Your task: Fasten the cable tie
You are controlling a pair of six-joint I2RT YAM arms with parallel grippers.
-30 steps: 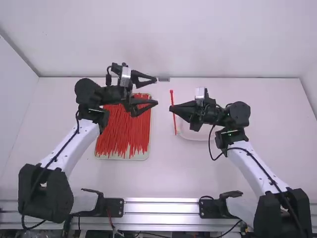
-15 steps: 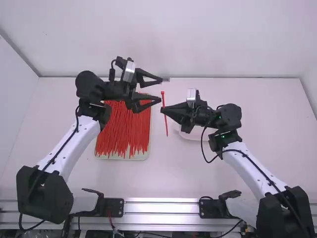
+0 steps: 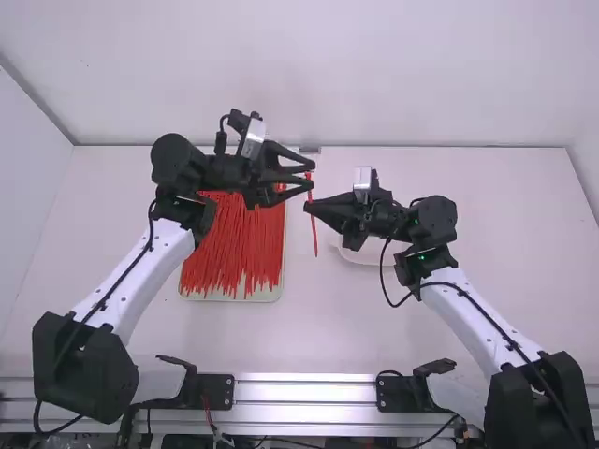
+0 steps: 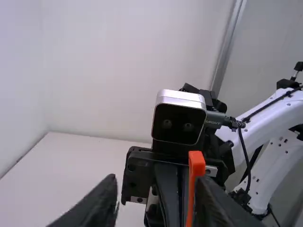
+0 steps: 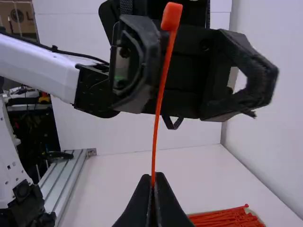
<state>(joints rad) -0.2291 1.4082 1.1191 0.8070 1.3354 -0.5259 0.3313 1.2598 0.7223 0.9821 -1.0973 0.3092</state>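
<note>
The table (image 3: 449, 309) is white, and white walls (image 3: 374, 75) stand behind it. On my left side lies a flat tray (image 3: 234, 296) with a pile of red cable ties (image 3: 234, 243) on it.

My right arm (image 3: 468, 309) bends at the elbow and points its wrist toward the middle of the table. My right gripper (image 5: 154, 183) has its fingers pressed together on one cable tie (image 5: 159, 104), pinching it a little above its middle. The tie stands up from the fingertips, above the table just beside the tray, with its head at the top.

My left arm (image 3: 140, 271) rises over the tray and turns level toward my right one. My left gripper (image 3: 307, 178) has its fingers (image 4: 102, 205) about half open. The head of the tie is between them. I cannot tell if it touches either finger. The two grippers face each other, very near.
</note>
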